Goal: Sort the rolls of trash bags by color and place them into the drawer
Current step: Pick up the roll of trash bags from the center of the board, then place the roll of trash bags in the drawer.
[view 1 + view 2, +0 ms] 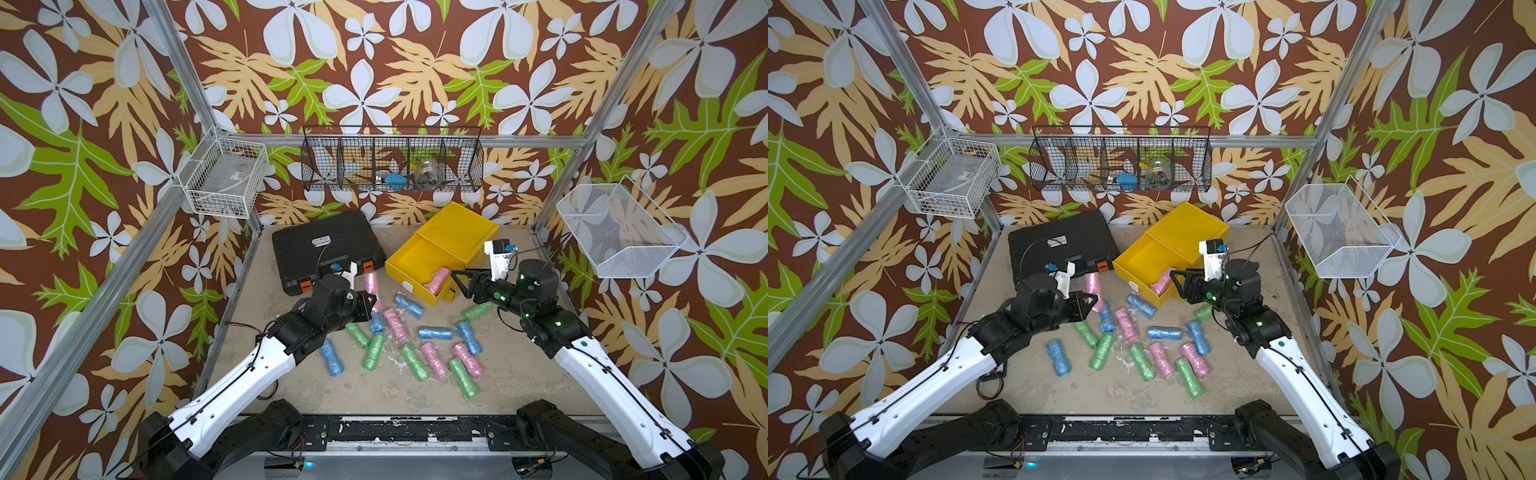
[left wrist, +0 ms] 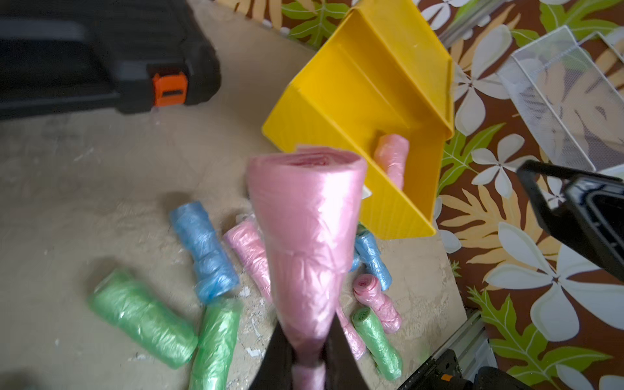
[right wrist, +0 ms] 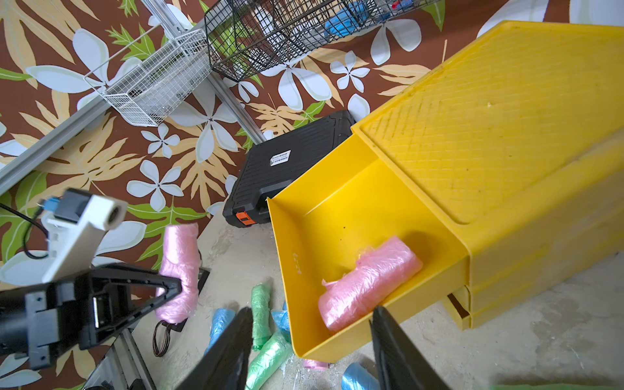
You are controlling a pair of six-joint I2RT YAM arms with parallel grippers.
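My left gripper (image 2: 309, 337) is shut on one end of a pink roll (image 2: 305, 236), which it holds above the table, left of the yellow drawer (image 1: 415, 259). In both top views the held pink roll (image 1: 371, 284) (image 1: 1093, 286) sticks out beyond the left gripper (image 1: 372, 300). The drawer (image 3: 297, 243) is pulled out, and a pink roll (image 3: 368, 280) lies in its near corner. My right gripper (image 3: 312, 309) is open and empty, hovering at the drawer's front corner (image 1: 459, 282). Several blue, green and pink rolls (image 1: 409, 305) lie loose on the table.
The yellow cabinet (image 1: 461, 224) stands at the back right and a black case (image 1: 324, 245) at the back left. A white wire basket (image 1: 226, 183), a black wire rack (image 1: 392, 160) and a white mesh basket (image 1: 619, 232) hang on the walls.
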